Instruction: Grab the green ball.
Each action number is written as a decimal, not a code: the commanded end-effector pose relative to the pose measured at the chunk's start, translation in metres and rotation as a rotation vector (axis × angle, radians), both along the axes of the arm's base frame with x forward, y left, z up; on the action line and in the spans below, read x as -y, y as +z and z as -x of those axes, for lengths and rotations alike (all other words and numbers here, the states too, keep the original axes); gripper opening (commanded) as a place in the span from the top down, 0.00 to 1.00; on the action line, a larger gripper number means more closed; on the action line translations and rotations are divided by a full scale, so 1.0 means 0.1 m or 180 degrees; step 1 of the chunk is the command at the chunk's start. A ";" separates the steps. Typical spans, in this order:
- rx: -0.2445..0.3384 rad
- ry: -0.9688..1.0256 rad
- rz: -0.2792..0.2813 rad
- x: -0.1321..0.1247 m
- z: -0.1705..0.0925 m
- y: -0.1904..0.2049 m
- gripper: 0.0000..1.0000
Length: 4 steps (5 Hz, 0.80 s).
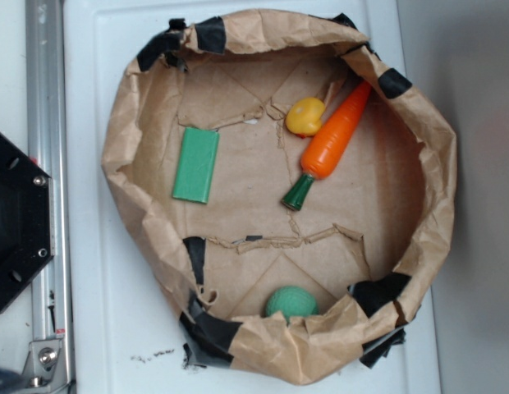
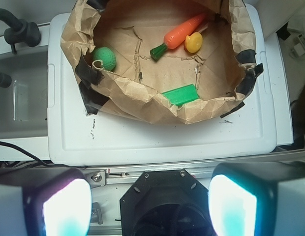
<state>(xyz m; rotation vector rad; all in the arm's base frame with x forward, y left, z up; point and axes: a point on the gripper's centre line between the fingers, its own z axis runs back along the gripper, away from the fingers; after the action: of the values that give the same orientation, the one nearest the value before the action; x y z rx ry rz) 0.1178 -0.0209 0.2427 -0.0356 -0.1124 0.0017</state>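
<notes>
The green ball lay inside a shallow nest of crumpled brown paper, pressed close against the paper wall at the bottom of the exterior view, between two strips of black tape. Being round, it had no long axis and pointed no way; its surface looked matte and faintly dimpled. In the wrist view the same ball sat at the left side of the nest, just behind the folded rim.

Well apart from it, toward the far side of the nest, an orange carrot lay on a slant, its dark green stem aimed down toward the middle of the paper floor and its tip up toward the rim. A small yellow toy rested touching the carrot's upper flank. A flat green block lay alone on the left of the floor, its long side running roughly up and down in the exterior view.

The nest stood on a white table. A metal rail ran along the table's left edge, with a black base beside it.

The hand hung well back from the nest, over the rail, its two fingers spread wide apart with nothing between them.

No writing or labels could be read on anything.
</notes>
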 end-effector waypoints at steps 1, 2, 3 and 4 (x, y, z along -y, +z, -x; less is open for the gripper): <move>0.0000 0.0000 0.0000 0.00 0.00 0.00 0.00; 0.0081 0.0568 0.0245 -0.01 -0.43 -0.07 0.00; 0.0086 0.1075 0.0525 -0.02 -0.76 -0.24 0.00; 0.0115 0.1792 0.0714 -0.03 -1.09 -0.60 0.00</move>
<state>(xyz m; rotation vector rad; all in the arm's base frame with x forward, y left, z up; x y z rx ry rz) 0.2248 -0.0276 0.1716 -0.2153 -0.1147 0.5500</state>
